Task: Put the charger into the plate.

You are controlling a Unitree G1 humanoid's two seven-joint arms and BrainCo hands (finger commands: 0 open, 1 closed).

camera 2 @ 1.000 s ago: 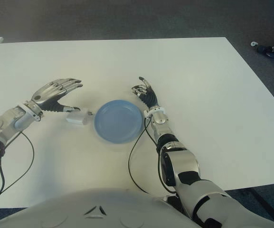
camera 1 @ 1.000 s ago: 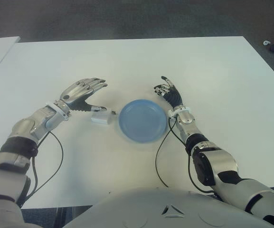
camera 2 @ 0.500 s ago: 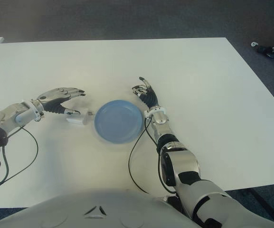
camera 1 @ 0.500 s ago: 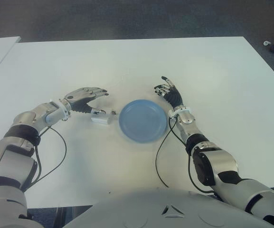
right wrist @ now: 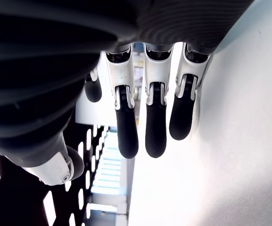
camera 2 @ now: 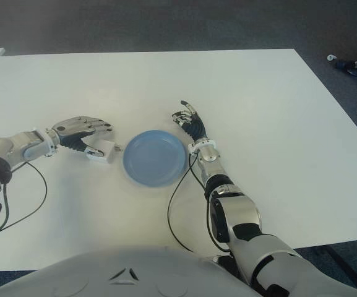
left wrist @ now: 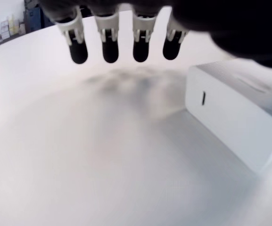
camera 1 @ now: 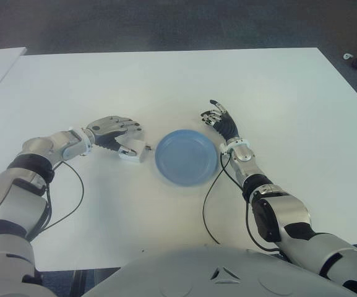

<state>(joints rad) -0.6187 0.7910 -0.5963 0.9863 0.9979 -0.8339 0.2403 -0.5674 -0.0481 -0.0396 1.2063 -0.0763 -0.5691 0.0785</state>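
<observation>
The charger [camera 1: 135, 151] lies on the white counter [camera 1: 166, 80], just to the left of the blue plate [camera 1: 185, 156] and not in it yet. My left hand [camera 1: 111, 131] sits low over its left end, thumb side at the block. In my left wrist view the four fingers [left wrist: 110, 49] hang straight and apart from the charger [left wrist: 234, 122], with bare counter beneath them, so I am closing in on it and not yet clamped.

I judge the charger a small, rigid plastic brick: light, hard and smooth-sided, so it may slide or twist under a loose pinch. I would take it across its two broad flat faces, away from the prong end nearest the plate.

The eye views show the plate and how close it lies to the charger; my wrist view shows neither plate nor prongs, but it does show the gap between fingers and casing, which the eye views hide.

My right hand [camera 1: 220, 121] stands just beyond the plate's right rim, fingers [right wrist: 155, 117] relaxed and holding nothing.
</observation>
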